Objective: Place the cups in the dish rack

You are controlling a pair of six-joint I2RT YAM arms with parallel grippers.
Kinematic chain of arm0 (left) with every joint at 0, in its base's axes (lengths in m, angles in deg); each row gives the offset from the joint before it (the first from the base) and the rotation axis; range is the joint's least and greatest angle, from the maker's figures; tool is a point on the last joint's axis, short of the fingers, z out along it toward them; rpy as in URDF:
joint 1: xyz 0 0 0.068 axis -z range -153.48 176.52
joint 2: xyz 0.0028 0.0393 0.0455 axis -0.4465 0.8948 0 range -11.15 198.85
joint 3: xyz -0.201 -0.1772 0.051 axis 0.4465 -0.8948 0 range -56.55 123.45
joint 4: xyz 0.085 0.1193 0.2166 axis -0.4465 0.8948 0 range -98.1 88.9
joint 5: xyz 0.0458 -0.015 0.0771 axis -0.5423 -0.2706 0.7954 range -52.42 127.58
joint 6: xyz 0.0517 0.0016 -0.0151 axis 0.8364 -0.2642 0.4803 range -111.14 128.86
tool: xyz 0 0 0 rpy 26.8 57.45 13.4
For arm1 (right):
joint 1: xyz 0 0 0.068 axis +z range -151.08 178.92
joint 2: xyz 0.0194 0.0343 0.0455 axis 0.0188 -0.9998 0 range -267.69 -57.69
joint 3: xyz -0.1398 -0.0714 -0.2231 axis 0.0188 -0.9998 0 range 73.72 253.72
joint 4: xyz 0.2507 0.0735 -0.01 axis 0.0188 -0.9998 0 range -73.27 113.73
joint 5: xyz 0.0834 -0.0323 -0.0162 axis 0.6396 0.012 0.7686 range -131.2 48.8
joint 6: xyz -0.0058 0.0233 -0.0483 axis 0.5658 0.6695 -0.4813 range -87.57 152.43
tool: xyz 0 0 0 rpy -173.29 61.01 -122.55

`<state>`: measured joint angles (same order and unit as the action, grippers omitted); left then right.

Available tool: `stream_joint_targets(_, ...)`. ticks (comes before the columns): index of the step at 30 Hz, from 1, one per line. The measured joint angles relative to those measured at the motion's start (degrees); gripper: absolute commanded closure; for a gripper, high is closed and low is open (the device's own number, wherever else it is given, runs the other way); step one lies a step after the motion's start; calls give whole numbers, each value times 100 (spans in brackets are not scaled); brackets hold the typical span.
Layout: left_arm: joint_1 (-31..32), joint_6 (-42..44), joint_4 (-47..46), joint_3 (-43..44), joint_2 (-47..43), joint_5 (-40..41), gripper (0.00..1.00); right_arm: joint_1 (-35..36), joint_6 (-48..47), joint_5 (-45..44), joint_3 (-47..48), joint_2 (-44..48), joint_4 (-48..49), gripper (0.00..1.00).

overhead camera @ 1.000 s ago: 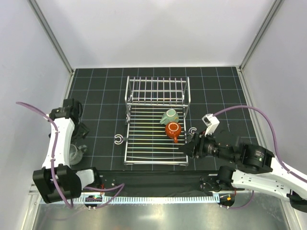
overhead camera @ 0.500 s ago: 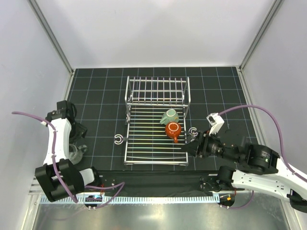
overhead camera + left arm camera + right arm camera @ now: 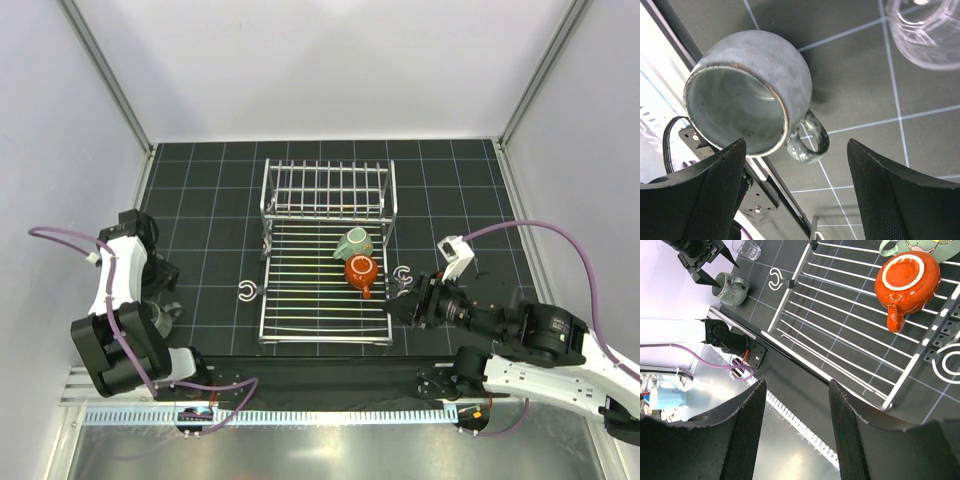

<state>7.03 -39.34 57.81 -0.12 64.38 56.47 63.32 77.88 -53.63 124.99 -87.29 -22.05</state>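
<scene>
Your left gripper has lowered a little and now spreads wide over one grey mug beside one glass at the near-left corner. Two more, orange mug and green mug, sit in the rack. Right gripper gapes empty.

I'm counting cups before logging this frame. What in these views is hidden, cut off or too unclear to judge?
Top external: the left arm largely hides the grey-green mug and the clear glass.
Left wrist: the clear glass is cut off by the top edge.
Right wrist: the mint-green mug is cut off by the top edge.
</scene>
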Motion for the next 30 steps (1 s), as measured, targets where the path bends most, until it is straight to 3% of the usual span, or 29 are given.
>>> stream_joint_targets(18, -81, -278, -293, -343, 264, 57, 28, 0, 0, -138, 4, -116, -83, 45)
stream_joint_targets(20, -81, -332, -297, -356, 262, 68, 40, 0, 0, -140, 4, -116, -66, 45)
stream_joint_targets(21, -81, -365, -302, -365, 262, 72, 53, 0, -2, -140, 4, -116, -61, 44)
stream_joint_targets(26, -81, -452, -313, -457, 240, 63, 68, 0, -7, -146, 87, -122, -103, 44)
stream_joint_targets(27, -81, -470, -315, -474, 221, 66, 78, 0, -7, -151, 131, -122, -107, 45)
stream_joint_targets(29, -79, -546, -350, -496, 142, 42, 87, 0, -9, -164, 210, -114, -105, 44)
stream_joint_targets(30, -79, -601, -363, -498, 90, 42, 99, 0, -7, -170, 223, -101, -107, 44)
